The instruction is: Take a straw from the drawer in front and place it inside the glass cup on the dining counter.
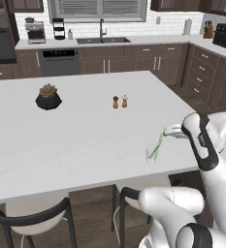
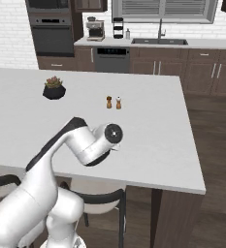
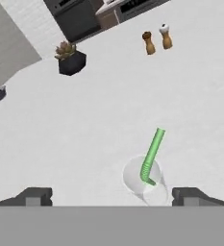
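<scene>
Straw (image 3: 151, 156) stands tilted inside glass cup (image 3: 143, 179), lower end at cup bottom, upper end leaning out over rim. Cup sits on white worktop (image 1: 85, 140), near its front edge, well apart from salt & pepper shakers (image 1: 120, 101). Tool (image 3: 111, 197) above cup, fingers spread wide, holding nothing.

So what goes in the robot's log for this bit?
straw: inside glass cup | cup: on dining counter | gripper: open, above cup
</scene>
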